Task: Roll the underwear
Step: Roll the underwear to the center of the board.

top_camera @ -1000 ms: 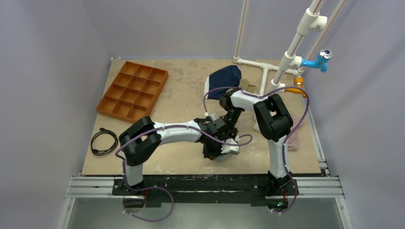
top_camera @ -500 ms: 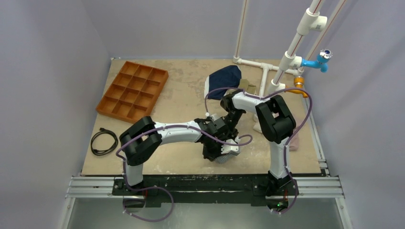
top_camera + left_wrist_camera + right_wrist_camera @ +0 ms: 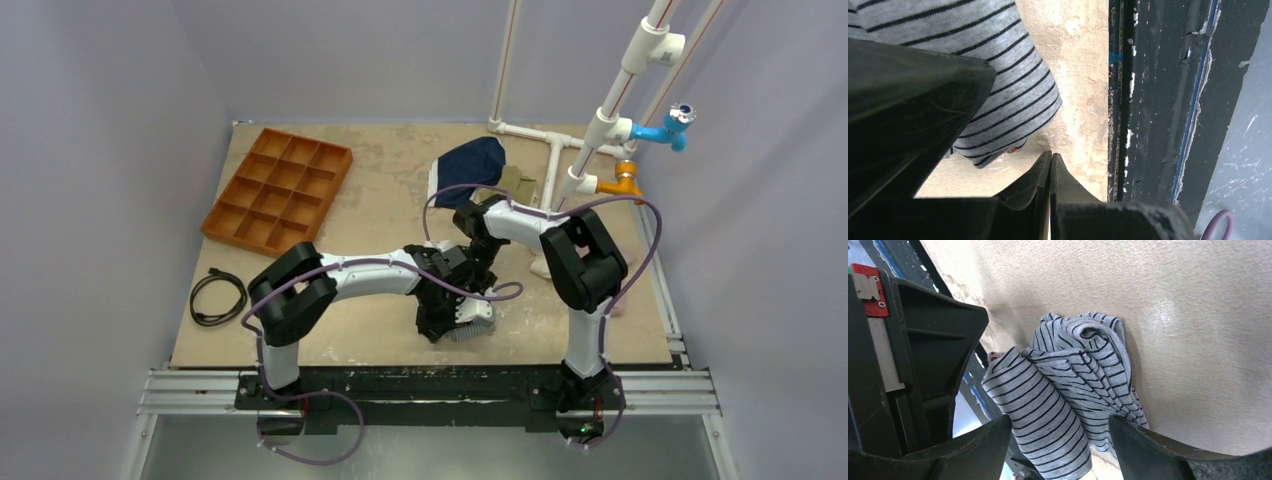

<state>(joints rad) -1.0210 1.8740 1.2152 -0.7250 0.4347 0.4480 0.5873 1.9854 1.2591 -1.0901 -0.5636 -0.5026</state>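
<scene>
Tan table [image 3: 380,200] holds one underwear [image 3: 1068,390]; one navy garment [image 3: 470,160]; one tray [image 3: 240,180].

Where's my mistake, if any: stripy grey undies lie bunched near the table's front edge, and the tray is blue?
The tray is orange, not blue; the top view shows it. The stripy grey undies do lie bunched near the table's front edge.

The top view is bright and evenly lit from above, its shadows soft and short; in the right wrist view a pale glare sits on the table [image 3: 1168,315], while the underwear [image 3: 1068,390] shows crisp stripes; close to the lens, the left gripper [image 3: 1050,162] looms dark, underexposed and slightly blurred.
</scene>
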